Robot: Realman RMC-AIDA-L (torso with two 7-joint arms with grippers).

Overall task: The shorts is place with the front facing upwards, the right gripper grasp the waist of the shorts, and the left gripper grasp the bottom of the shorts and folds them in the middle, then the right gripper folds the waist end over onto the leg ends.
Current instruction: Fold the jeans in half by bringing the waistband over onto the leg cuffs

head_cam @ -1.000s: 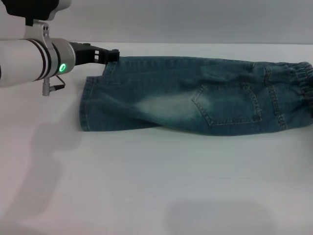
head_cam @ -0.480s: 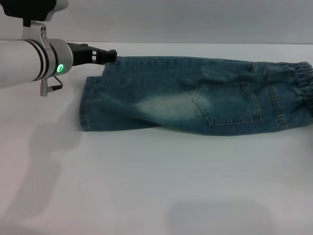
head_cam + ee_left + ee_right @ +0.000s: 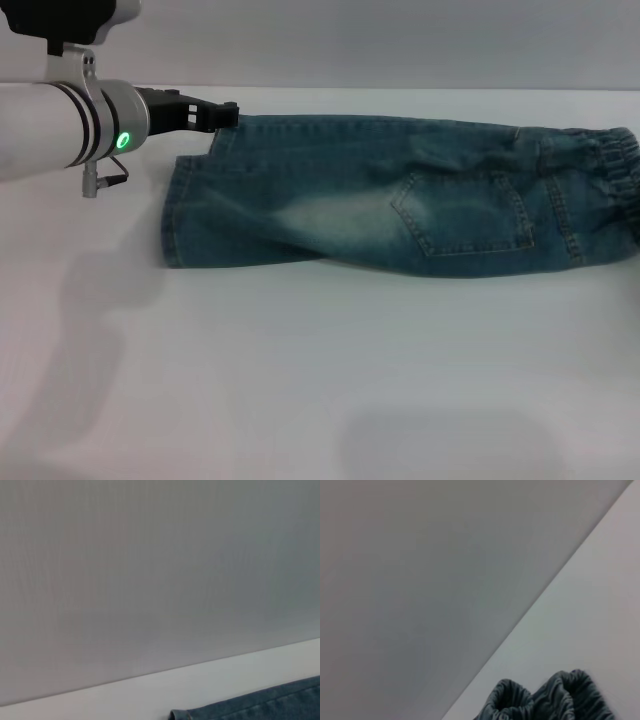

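Head view: shorts (image 3: 400, 195) on white table (image 3: 300, 380), grey wall (image 3: 400, 40); left claw (image 3: 222, 113) state unclear.

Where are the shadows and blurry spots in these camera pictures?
Head view: soft grey shadows fall on the white table, below the left tool and near the front edge; the shorts look fairly sharp. Left wrist view: mostly flat grey wall, a denim corner at the edge. Right wrist view: the gathered waist looks soft and dark.
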